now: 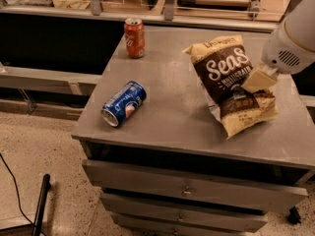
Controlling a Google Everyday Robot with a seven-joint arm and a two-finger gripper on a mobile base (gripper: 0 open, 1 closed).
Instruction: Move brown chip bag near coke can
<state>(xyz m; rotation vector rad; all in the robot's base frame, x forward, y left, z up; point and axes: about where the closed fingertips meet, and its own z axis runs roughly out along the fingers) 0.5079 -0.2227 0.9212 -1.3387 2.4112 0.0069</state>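
The brown chip bag (231, 85) is dark brown with white "Seas" script and tan edges. It is tilted up at the right side of the grey cabinet top (182, 117). My gripper (256, 80) comes in from the right on a white arm and is shut on the bag's right edge, holding its upper part raised. The coke can (134, 38), red-orange with a silver top, stands upright at the back left of the top, well apart from the bag.
A blue soda can (124, 103) lies on its side near the front left of the top. Drawers (187, 191) face forward below. A dark counter and rail (59, 38) run behind. Speckled floor lies to the left, with a black cable and pole (39, 205).
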